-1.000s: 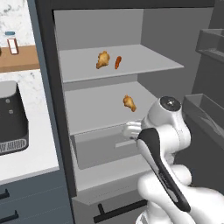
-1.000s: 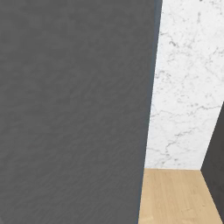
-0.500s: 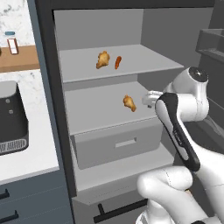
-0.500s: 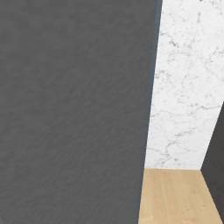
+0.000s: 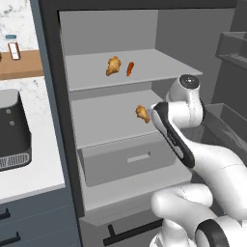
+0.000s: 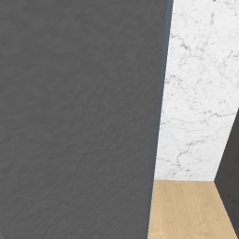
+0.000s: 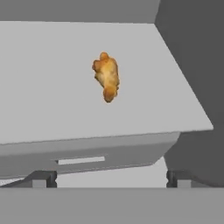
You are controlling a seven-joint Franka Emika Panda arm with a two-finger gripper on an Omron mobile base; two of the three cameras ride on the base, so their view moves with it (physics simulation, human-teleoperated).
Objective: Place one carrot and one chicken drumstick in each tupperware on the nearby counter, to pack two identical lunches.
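One chicken drumstick [image 5: 142,113] [image 7: 106,76] lies on the middle shelf [image 5: 106,125] of the open fridge. A second chicken drumstick [image 5: 114,66] and a carrot [image 5: 130,68] rest side by side on the upper shelf [image 5: 144,60]. My gripper [image 7: 111,180] is open, its fingertips [image 7: 43,179] wide apart and nothing between them. It faces the middle-shelf drumstick from short of the shelf's front edge. In the left base view my hand sits just right of that drumstick. The white counter [image 5: 41,166] lies at the left. The tupperware is out of view.
A dark appliance [image 5: 12,130] stands on the counter under a wooden wall shelf [image 5: 24,62] holding a small bottle [image 5: 13,47]. A grey drawer [image 5: 128,161] sits below the middle shelf. The fridge door bins [image 5: 231,43] are at the right. The right base view faces a dark panel [image 6: 79,116] and a marble wall [image 6: 200,93].
My arm has risen from the drawer's height to the middle shelf, and the hand has swung left to just beside the drumstick there. The jaws stayed open.
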